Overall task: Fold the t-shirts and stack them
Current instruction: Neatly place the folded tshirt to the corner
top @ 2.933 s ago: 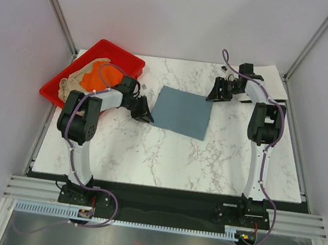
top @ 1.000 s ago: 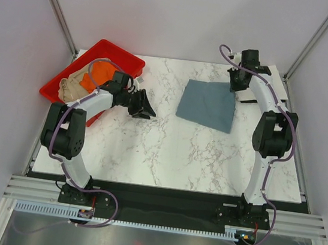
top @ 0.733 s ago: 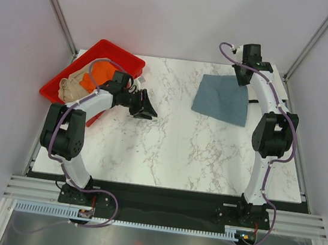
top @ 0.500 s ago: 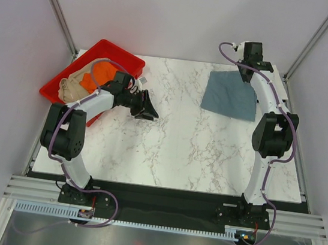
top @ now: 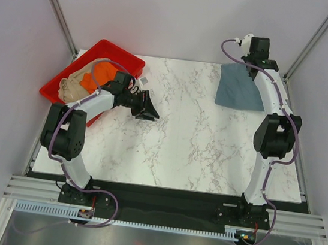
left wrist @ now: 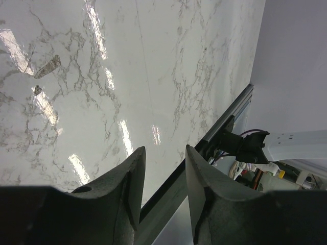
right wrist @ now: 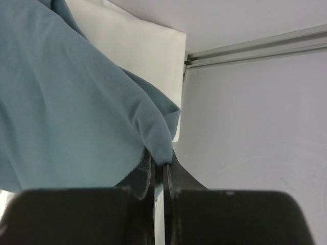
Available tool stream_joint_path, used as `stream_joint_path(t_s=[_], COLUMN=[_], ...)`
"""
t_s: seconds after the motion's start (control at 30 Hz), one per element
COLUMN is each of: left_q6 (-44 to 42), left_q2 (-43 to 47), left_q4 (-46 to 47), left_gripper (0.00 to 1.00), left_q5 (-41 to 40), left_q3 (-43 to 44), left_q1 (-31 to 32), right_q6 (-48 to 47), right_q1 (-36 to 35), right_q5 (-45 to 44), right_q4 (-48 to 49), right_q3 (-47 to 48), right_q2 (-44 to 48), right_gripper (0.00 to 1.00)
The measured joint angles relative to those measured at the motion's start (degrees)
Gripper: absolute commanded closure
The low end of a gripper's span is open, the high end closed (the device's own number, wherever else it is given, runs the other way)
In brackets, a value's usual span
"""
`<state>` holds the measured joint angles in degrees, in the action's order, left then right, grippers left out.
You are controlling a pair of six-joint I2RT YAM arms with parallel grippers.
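My right gripper is shut on a bunched edge of the slate blue-grey t-shirt. That folded shirt hangs from the grip and drapes over the far right corner of the table. A pale off-white t-shirt lies flat beneath it at that corner. The bright orange t-shirt and the tan-beige t-shirt lie crumpled in the red tray. Just right of the tray, my left gripper hovers open over bare marble, holding nothing.
The red tray sits at the table's far left corner, partly off the edge. Grey walls and aluminium frame posts close in the back and sides. The marble tabletop stretches between the arms.
My right gripper has carried the blue-grey shirt from the middle of the table right and back to the far right corner. The left arm has risen a little.
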<state>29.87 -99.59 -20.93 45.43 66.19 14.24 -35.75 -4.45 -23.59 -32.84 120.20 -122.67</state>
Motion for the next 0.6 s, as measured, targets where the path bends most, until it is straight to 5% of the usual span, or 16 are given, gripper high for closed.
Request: stream_joint_path(t_s=[0.6], left_q6=[0.0], left_q2=[0.0], left_q4=[0.0], left_gripper=[0.55], left_q5=[0.0], left_q3=[0.0], left_q1=[0.0], right_q6=[-9.0], right_q1=[2.8], right_q5=[2.3], right_q4=[5.1], right_q3=[2.3], right_q2=[0.6], right_gripper=[1.00])
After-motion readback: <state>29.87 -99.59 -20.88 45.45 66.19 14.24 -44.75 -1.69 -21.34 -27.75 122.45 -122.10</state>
